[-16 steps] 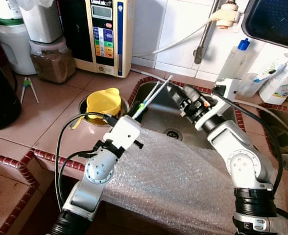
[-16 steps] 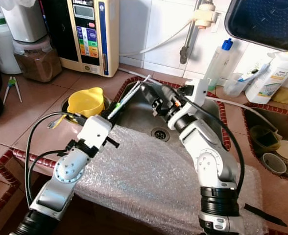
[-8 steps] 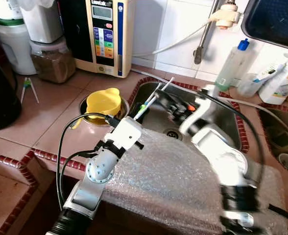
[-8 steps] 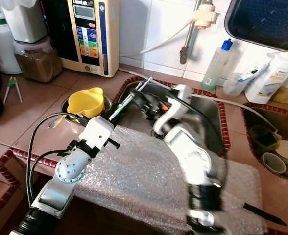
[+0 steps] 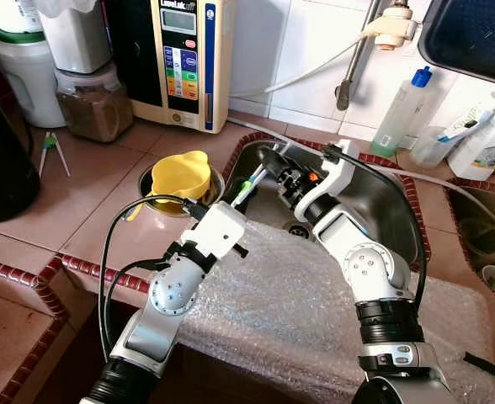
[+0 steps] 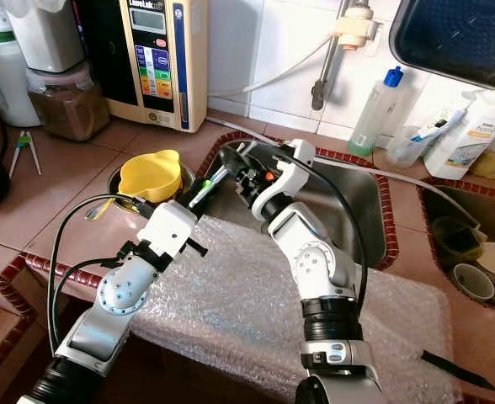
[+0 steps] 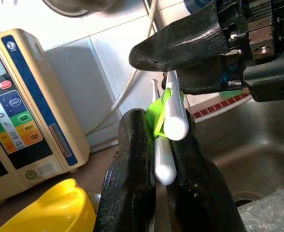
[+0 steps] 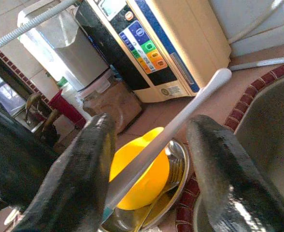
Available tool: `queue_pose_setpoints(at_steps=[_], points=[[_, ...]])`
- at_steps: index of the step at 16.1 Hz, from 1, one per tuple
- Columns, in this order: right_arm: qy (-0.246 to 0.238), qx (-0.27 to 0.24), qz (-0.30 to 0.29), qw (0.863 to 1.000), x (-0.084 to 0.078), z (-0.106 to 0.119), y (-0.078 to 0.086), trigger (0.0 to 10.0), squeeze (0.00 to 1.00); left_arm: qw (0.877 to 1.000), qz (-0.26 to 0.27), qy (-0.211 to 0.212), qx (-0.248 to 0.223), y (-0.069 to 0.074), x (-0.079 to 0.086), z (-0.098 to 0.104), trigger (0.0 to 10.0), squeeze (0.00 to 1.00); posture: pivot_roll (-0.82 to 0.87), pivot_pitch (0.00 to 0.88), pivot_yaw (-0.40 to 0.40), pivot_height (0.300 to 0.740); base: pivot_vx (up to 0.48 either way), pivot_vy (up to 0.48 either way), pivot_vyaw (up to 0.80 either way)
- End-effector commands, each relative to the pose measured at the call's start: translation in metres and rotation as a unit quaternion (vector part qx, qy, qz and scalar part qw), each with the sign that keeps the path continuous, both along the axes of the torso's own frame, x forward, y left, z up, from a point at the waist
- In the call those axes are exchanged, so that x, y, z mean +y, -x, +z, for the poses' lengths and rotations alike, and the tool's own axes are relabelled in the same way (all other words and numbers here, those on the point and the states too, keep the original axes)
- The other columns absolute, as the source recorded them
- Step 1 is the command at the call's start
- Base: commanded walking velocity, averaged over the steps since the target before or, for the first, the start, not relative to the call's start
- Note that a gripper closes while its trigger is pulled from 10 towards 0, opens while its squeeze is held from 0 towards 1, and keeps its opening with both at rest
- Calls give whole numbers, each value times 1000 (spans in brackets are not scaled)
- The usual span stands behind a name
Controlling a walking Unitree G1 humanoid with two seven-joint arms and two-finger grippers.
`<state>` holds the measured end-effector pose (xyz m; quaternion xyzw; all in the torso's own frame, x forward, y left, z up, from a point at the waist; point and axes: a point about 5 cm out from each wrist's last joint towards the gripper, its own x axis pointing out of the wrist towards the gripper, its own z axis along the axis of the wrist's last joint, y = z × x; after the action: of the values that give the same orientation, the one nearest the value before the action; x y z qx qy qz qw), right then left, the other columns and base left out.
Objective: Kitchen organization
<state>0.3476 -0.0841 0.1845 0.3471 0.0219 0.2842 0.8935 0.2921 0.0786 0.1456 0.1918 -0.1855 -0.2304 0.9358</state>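
Note:
A pair of white training chopsticks (image 7: 174, 115) joined by a green clip is held in my left gripper (image 7: 161, 145), which is shut on them over the sink's left rim. The sticks (image 5: 247, 182) point up and away from the left gripper (image 5: 231, 200). My right gripper (image 5: 271, 162) is at their far end and is open. In the right wrist view one white stick (image 8: 180, 121) runs through the gap between its two black fingers (image 8: 79, 179), touching neither.
A steel sink (image 5: 391, 206) lies behind a sheet of bubble wrap (image 5: 315, 311) draped over the counter edge. A yellow cup (image 5: 178, 175) sits in a metal bowl left of the sink. A water machine (image 5: 180, 59), a jar (image 5: 92, 105), bottles (image 5: 401, 109) and another chopstick pair (image 5: 50, 151) stand around.
My right arm has swung left across the sink, and its open fingers now flank the far end of the chopsticks. The left arm and the chopsticks have stayed put.

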Motion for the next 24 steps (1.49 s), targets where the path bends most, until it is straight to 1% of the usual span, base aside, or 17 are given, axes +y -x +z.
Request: queue_pose_setpoints(at_steps=[1,3,7,9,10,17,18,19,22,24], points=[[1,14,-26,1000,-10,-3,-3,0,0,1000,-8,1,-16,0,-5,6,0,0,10,0,-90,740,0,0,0],[-1,20,-34,999,-14,-5,-4,0,0,1000,-8,2,-16,0,-5,5,0,0,7,0,-89,740,0,0,0],[-2,21,-37,999,-14,-6,-6,0,0,1000,-8,2,-17,0,-6,5,0,0,6,0,-91,740,0,0,0],[-3,21,-37,999,-14,-7,-6,0,0,1000,-6,2,-16,0,-6,5,6235,0,8,0,-92,740,0,0,0],[-3,21,-38,999,-14,-7,-6,0,0,1000,-6,0,-16,-1,-6,5,10000,0,7,0,-92,740,0,0,0],[-1,21,-44,999,-16,-8,-6,0,0,1000,-2,0,-13,-2,-7,3,10000,0,5,0,-94,740,0,0,0],[-1,21,-45,999,-16,-8,-6,0,0,1000,-1,5,-11,-2,-6,3,10000,933,5,0,-93,740,0,0,0],[1,19,-46,999,-16,-7,-6,0,0,1000,2,13,-5,-2,-5,2,10000,1000,5,0,-93,740,0,0,0],[6,14,-49,999,-15,-6,-7,0,0,1000,5,15,-4,-3,-4,3,10000,1000,5,0,-90,740,0,0,0],[15,4,-69,997,-19,-4,-8,0,0,1000,-8,18,2,-3,-5,3,10000,1000,4,0,-88,740,0,0,0]])
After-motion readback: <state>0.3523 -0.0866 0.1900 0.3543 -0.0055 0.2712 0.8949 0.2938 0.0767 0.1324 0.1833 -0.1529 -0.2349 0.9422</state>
